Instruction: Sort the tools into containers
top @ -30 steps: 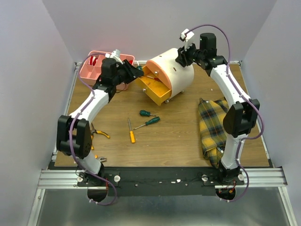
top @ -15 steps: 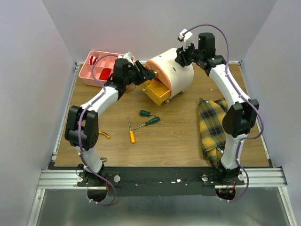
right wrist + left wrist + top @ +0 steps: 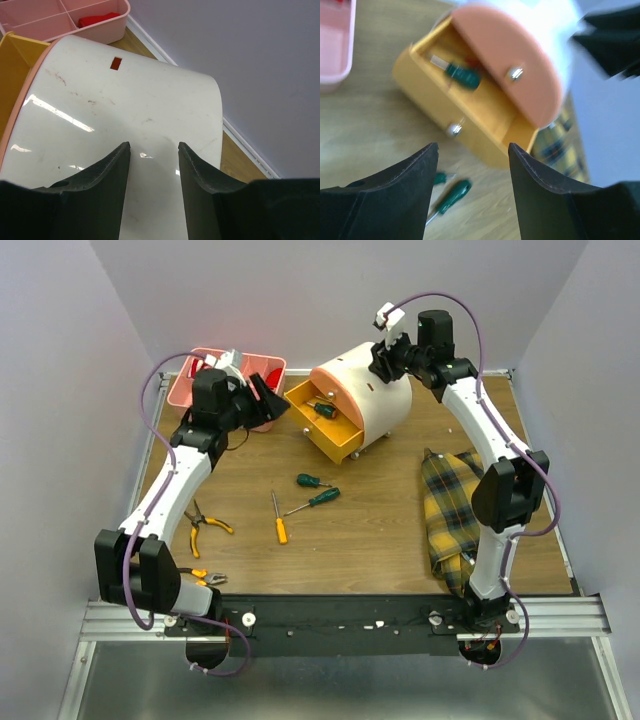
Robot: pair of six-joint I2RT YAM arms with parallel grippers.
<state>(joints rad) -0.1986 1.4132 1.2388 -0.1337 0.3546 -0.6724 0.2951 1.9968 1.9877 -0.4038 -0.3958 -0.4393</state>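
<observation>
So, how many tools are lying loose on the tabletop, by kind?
Green-handled screwdrivers: 2
Orange-handled screwdriver: 1
Pliers: 2
Total: 5
Not counted: 1 green screwdriver inside the open yellow drawer.

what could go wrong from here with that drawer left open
1. The yellow drawer is pulled far out with a green screwdriver inside. The left gripper, open and close by, might clip it when swinging toward the loose tools.
2. The pliers lie right at the base of the left arm, likely an awkward reach.
3. The right gripper, open, is over the cream drawer unit; a push could shift it.
</observation>
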